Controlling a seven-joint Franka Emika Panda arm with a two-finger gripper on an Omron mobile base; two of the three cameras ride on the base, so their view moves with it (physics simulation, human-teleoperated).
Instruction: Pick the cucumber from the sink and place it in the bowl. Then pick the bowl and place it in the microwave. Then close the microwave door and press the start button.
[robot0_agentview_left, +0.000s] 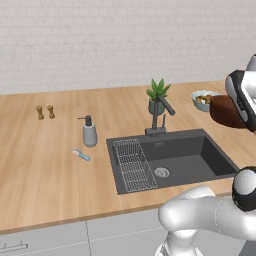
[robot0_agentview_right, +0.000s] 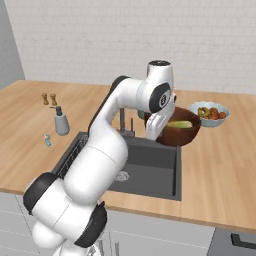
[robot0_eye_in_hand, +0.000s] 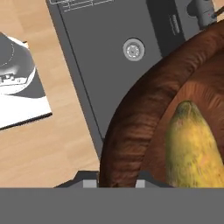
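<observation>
1. Carrying the bowl (robot0_agentview_right: 176, 131) is the step we judge to be in hand: it hangs clear above the right part of the sink (robot0_agentview_left: 172, 157), with the cucumber (robot0_agentview_right: 180, 124) lying inside it. The sink is therefore done with, and the microwave leg lies ahead.
2. The fingers (robot0_eye_in_hand: 117, 181) straddle the bowl's near wall in the hand view, one tip either side of the rim. We read them as closed on that rim, open only by the thickness of the wall.
3. To do this well, we would keep the bowl level through the swing. A one-sided rim hold on a deep wooden bowl may let it tip, and the cucumber could roll out.
4. The microwave is not visible, so we cannot judge its door or the path in. We expect the base must drive or the arm must swing wide.
5. Obstacles, largest first:
   - the tap (robot0_agentview_left: 161, 117) stands just left of the bowl at the sink's rear edge
   - the fruit bowl (robot0_agentview_right: 210, 113) sits on the tabletop (robot0_agentview_left: 45, 165) close behind and to the right
   - the potted plant (robot0_agentview_left: 157, 96) stands behind the tap
6. Well apart to the left are the soap dispenser (robot0_agentview_left: 89, 132), two small shakers (robot0_agentview_left: 45, 112) and a small blue item (robot0_agentview_left: 80, 155). We judge none of them a hindrance.
</observation>
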